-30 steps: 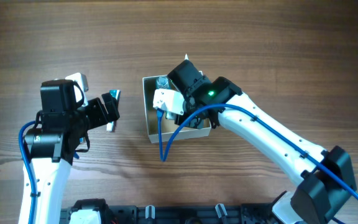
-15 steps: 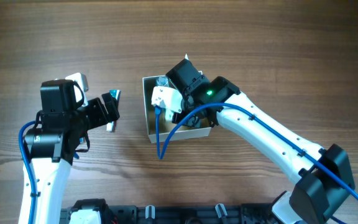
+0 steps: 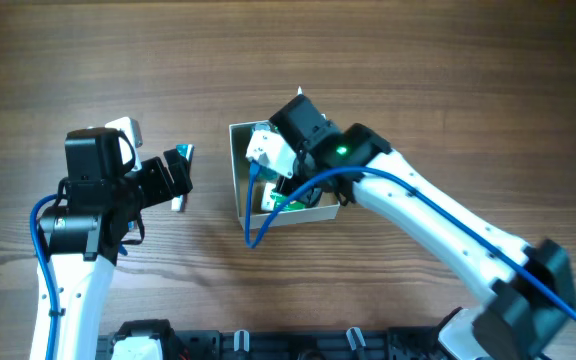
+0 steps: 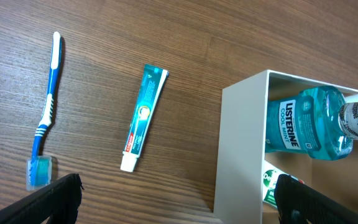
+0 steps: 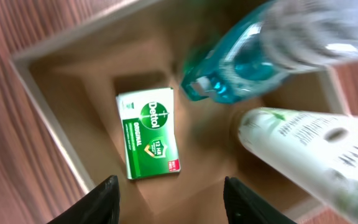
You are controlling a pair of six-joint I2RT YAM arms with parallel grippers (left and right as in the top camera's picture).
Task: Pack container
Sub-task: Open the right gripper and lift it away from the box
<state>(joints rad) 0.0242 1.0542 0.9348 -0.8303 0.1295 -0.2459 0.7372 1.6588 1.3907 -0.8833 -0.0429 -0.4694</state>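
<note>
While mouthwash [image 4: 303,127] occupies container [image 4: 241,146], toothpaste [image 4: 143,118], toothbrush [image 4: 47,112] outside

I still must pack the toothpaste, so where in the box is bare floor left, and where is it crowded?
Bare floor shows between the Dettol soap box and the white bottle, plus a strip between it and the container wall. The Listerine bottle and white bottle crowd the other side. Outside, the table is free between toothpaste and container.

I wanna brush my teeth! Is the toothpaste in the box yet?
Out. The toothpaste lies on the table, apart from the box.
</note>
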